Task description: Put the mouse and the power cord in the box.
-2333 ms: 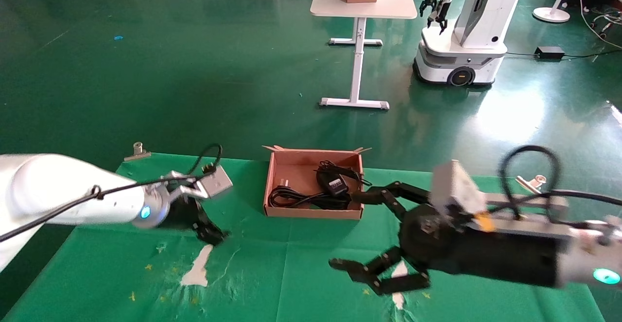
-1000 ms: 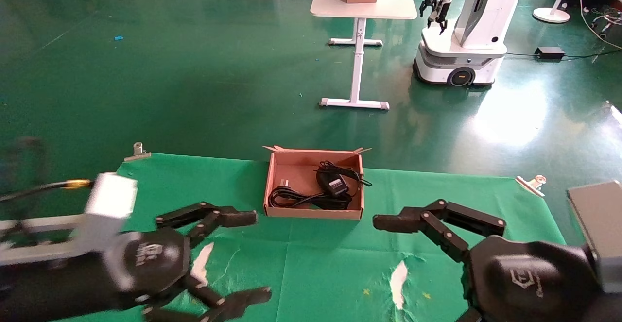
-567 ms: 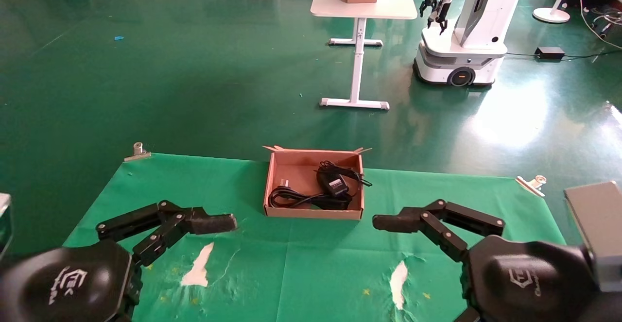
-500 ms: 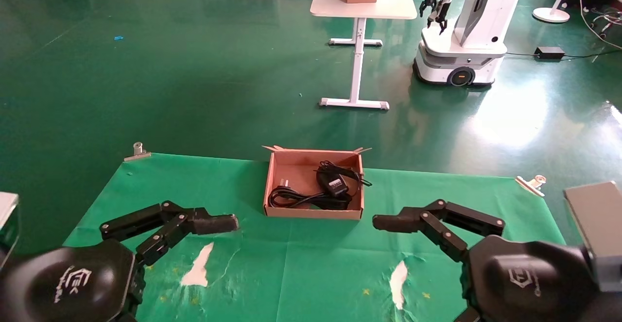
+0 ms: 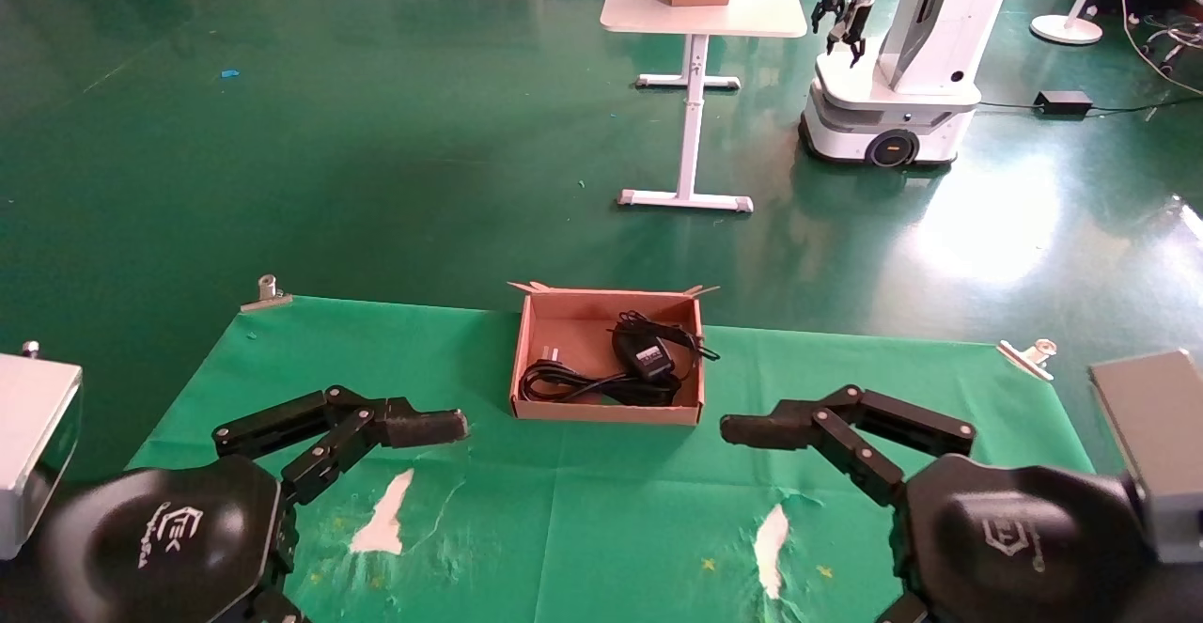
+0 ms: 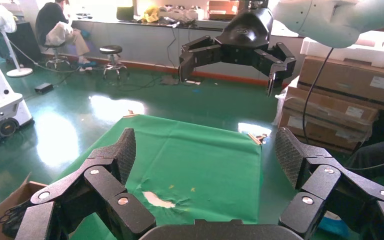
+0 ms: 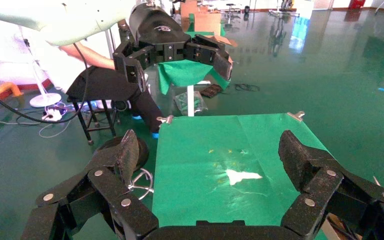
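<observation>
The box (image 5: 524, 360) sits at the far middle of the green cloth. Inside it the mouse (image 5: 645, 356) lies with its pale label up, and the coiled power cord (image 5: 573, 384) lies beside it, plug toward the left wall. My left gripper (image 6: 206, 150) hovers open over the near left of the cloth, one finger (image 5: 414, 428) pointing toward the middle. My right gripper (image 7: 210, 150) hovers open over the near right, its finger (image 5: 766, 430) pointing left. Both are empty and short of the box. A corner of the box (image 6: 15, 197) shows in the left wrist view.
The cloth has two white torn patches (image 5: 381, 521) (image 5: 771, 538) near the front. Metal clips (image 5: 268, 290) (image 5: 1029, 356) hold its far corners. Beyond the cloth, on the green floor, stand a white table (image 5: 700, 12) with a small brown box and another robot (image 5: 893, 69).
The left arm swung off the cloth's left side to the near left, gripper open. The right arm drew back from the box, then held still. Box contents unchanged.
</observation>
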You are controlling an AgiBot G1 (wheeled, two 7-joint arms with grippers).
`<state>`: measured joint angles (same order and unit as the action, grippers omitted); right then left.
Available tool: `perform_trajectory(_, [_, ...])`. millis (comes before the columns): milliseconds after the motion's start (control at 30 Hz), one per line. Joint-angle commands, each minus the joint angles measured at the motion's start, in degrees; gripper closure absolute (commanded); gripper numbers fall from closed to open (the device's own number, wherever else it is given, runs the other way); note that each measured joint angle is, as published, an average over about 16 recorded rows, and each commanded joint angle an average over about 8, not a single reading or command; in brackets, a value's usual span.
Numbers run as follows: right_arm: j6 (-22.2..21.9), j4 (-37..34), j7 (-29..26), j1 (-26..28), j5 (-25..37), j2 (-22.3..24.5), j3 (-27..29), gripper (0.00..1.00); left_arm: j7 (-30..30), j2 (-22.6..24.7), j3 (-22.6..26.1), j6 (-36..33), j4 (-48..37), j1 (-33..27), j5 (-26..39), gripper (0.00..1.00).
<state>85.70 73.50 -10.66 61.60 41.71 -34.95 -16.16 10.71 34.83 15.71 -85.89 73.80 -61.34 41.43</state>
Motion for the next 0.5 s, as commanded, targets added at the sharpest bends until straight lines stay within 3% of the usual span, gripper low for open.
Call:
perform_trajectory(33, [0.0,0.0,0.0,0.0,0.0,0.0,0.0,0.00,0.0,0.1,0.1,0.1,-0.1,-0.1,0.1,0.00])
perform_trajectory(500, [0.0,0.0,0.0,0.0,0.1,0.0,0.0,0.00,0.1,0.2,0.4,0.3,-0.3,-0.3,0.5,0.00])
